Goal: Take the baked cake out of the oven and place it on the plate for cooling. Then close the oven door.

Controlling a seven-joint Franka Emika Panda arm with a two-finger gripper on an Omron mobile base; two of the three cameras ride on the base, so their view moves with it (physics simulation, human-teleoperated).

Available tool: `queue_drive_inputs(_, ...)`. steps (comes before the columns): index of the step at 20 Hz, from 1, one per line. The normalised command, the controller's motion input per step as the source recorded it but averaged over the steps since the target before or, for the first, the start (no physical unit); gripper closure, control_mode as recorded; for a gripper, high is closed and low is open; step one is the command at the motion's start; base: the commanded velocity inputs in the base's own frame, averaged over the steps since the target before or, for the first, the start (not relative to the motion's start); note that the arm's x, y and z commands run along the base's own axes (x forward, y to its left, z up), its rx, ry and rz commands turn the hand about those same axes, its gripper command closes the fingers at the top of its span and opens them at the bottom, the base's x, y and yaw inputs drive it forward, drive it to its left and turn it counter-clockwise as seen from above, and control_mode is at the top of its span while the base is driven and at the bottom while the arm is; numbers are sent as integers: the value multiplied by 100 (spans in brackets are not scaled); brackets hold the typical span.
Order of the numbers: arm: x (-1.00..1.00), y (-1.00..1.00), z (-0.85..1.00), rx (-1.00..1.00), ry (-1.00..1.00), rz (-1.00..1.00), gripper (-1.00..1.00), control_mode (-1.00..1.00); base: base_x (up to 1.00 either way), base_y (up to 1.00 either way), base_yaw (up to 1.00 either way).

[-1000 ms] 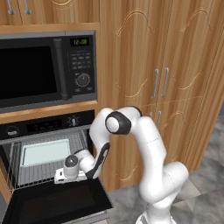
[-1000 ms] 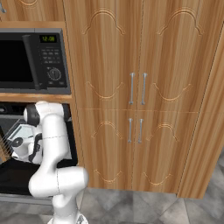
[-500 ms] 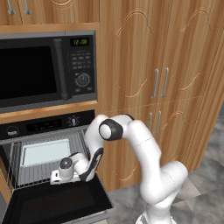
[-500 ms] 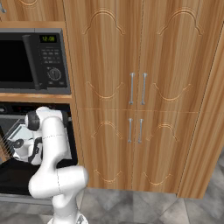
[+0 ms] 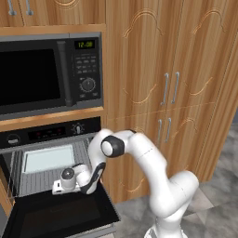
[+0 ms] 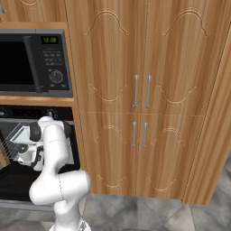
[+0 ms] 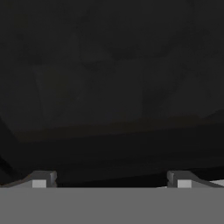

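The oven [image 5: 46, 133] stands open, its oven door [image 5: 56, 216] folded down flat below the cavity. A pale rectangular pan [image 5: 49, 158], likely holding the cake, lies toward the back of the wire rack [image 5: 35, 181]. My gripper [image 5: 56, 189] hovers low over the rack's front edge, in front of the pan and apart from it, pointing down. In the hand view the gripper [image 7: 111, 180] has its fingertips [image 7: 43, 179] wide apart with nothing between them, facing the dark glass of the lowered oven door. The hand [image 6: 25, 153] also shows in the right base view inside the oven opening. No plate is in view.
A black microwave [image 5: 46, 74] with a green clock sits directly above the oven. Tall wooden cabinet doors [image 5: 167, 93] fill the wall to the right. The lowered door juts out over the grey tiled floor [image 6: 149, 216] in front of my base.
My hand has moved down and to the left, from beside the pan toward the rack's front edge, and the elbow has dropped lower. The pan has slid a little back into the oven with the rack; the door has not moved.
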Motion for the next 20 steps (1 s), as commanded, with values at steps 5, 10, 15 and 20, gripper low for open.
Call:
queue_drive_inputs(5,38,13,-23,0,-4,0,-100,-100,0,0,0)
queue_drive_inputs(10,44,11,-9,0,-14,0,-100,-100,0,0,0)
queue_drive_inputs(15,56,14,0,0,-14,0,-100,-100,0,0,0)
queue_drive_inputs(20,60,13,-1,0,-6,0,-100,-100,0,0,0)
